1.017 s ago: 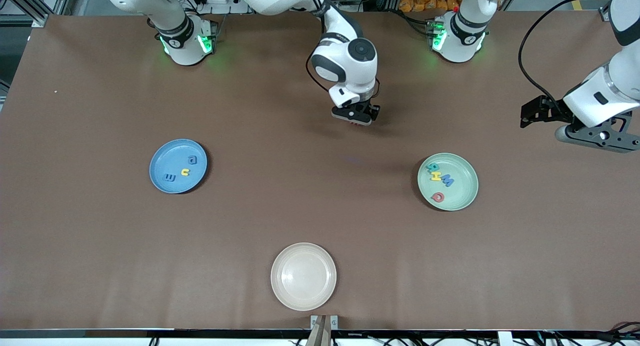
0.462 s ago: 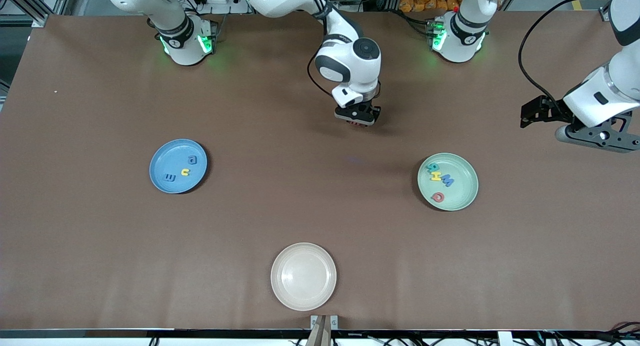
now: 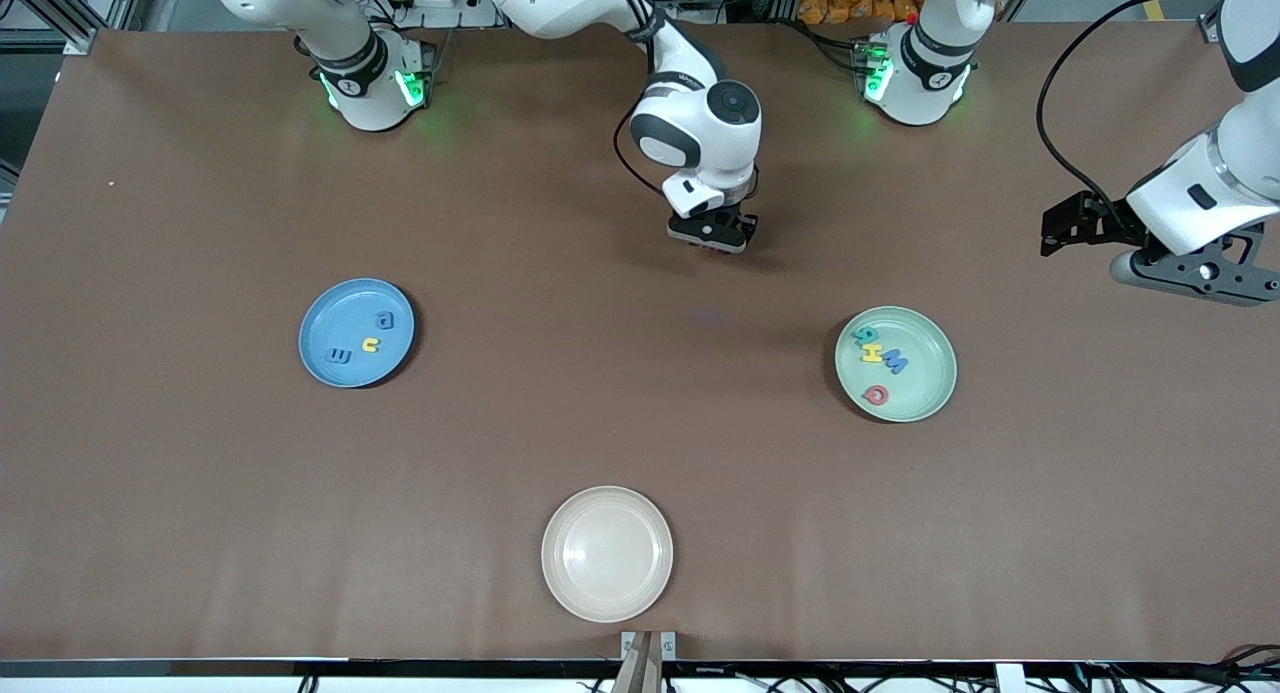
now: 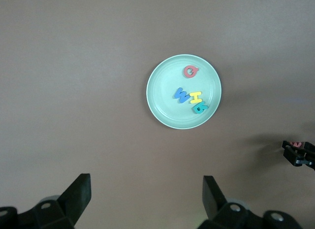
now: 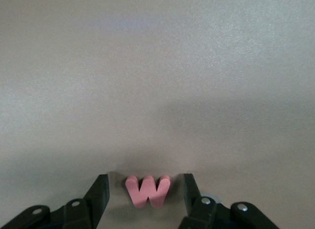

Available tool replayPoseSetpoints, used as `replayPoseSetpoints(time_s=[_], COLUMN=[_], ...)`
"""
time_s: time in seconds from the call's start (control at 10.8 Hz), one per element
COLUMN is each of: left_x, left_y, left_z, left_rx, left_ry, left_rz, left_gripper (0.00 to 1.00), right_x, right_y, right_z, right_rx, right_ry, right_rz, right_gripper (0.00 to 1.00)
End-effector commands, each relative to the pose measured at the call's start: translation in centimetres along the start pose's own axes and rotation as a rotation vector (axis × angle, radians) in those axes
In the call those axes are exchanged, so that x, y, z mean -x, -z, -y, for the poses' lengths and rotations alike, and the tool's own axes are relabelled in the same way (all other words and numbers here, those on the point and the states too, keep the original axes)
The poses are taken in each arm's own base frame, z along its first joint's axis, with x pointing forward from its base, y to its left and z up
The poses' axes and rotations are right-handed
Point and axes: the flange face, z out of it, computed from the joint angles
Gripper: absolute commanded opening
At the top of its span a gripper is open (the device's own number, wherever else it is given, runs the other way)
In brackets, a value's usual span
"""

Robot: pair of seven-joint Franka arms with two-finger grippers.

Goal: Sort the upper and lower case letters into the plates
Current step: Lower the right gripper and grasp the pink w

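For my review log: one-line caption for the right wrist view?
Right gripper brackets a pink letter w over the bare brown table.

Letter shapes only: pink w [image 5: 147,190]; H [image 4: 196,97] in green plate [image 4: 162,108].

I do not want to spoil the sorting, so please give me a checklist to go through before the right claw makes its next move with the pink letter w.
1. Small pink foam letter w between the fingers of the right claw: ok, it sits centred.
2. Fingers closed on the w: not ok, a gap shows on each side.
3. Whether the w rests on the table or is lifted: it rests on the table.
4. Round blue plate has room for it: ok, three small letters lie in it and bare floor is left.
5. Left claw out of the way: ok, it waits open at the left arm's end of the table, high over the pale mint green plate.
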Motion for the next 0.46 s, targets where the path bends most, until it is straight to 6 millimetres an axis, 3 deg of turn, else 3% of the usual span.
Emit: replayPoseSetpoints(time_s=[0.0,0.18,0.37], left_x=[0.39,0.39,0.37], left_y=[0.51,0.59,0.58], left_z=[0.16,0.15,0.08], left_rx=[-0.012,-0.011,-0.013], left_ry=[-0.026,-0.025,-0.026], left_rz=[-0.015,-0.017,-0.017], left_gripper=[1.0,1.0,1.0], right_x=[0.21,0.24,0.18], right_y=[-0.66,-1.11,-0.94], right_z=[0.4,0.29,0.36], right_rx=[0.008,0.015,0.013], right_ry=[-0.009,-0.003,0.011], right_rz=[-0.023,-0.024,-0.031], right_gripper=[0.67,0.54,0.18])
